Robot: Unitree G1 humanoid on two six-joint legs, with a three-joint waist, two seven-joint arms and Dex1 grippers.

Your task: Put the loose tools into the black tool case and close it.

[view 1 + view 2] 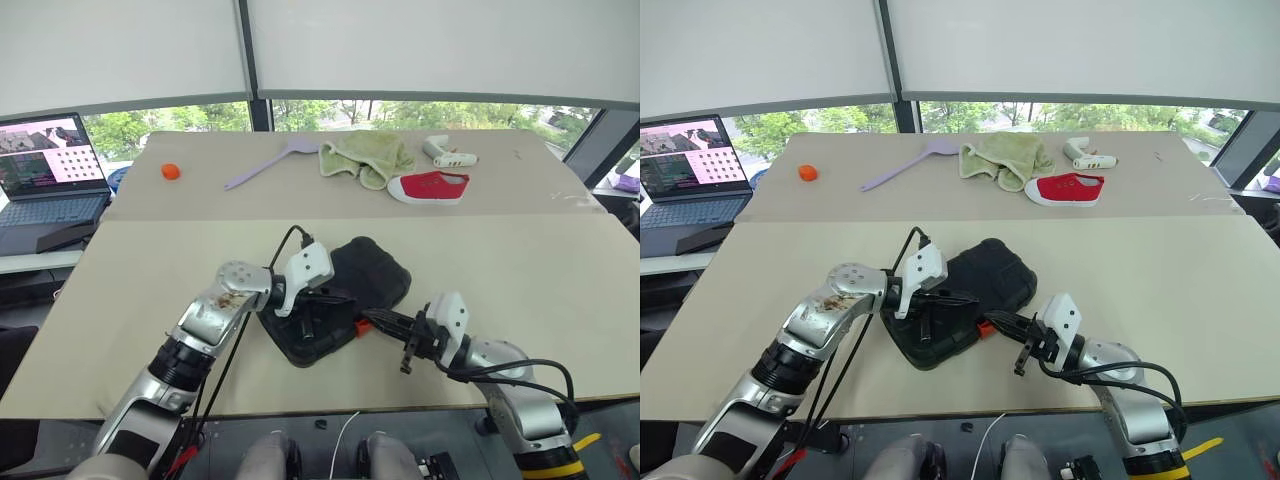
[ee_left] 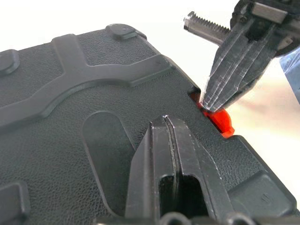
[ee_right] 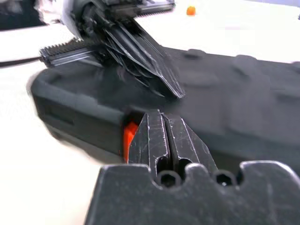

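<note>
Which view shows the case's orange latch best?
The left wrist view: the orange latch sits sharp on the black tool case edge, right gripper shut against it. Right wrist view half hides it; head views show a speck.

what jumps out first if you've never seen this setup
The closed black case at the near edge of the table, with both grippers on it: the left gripper shut and resting on the lid, the right gripper shut at the orange latch on the case's side. Next, the red shoe far across, beside a green cloth and a lilac spatula.
</note>
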